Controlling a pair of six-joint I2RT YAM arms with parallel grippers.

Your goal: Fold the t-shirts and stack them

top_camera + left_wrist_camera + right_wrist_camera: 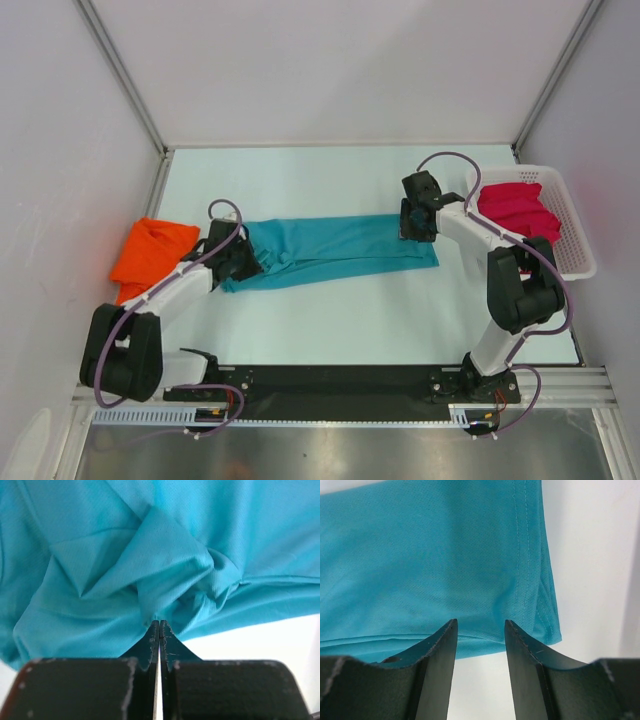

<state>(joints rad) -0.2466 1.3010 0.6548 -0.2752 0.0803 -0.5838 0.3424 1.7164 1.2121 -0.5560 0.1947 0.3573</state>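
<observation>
The teal t-shirt [330,248] lies as a long folded band across the middle of the table. My left gripper [245,262] is at its bunched left end. In the left wrist view the jaws [159,622] are shut, pinching a wrinkled fold of teal cloth [150,545]. My right gripper [415,222] is over the band's right end. In the right wrist view it [480,622] is open, with the hemmed corner of the teal cloth [420,555] just beyond its tips. The orange t-shirt [150,255] lies folded at the left. The magenta t-shirt [515,210] lies crumpled in the basket.
A white slotted basket [572,225] stands at the right edge of the white table [330,320], close behind the right arm. Grey walls enclose the table on three sides. The black arm-base rail runs along the near edge.
</observation>
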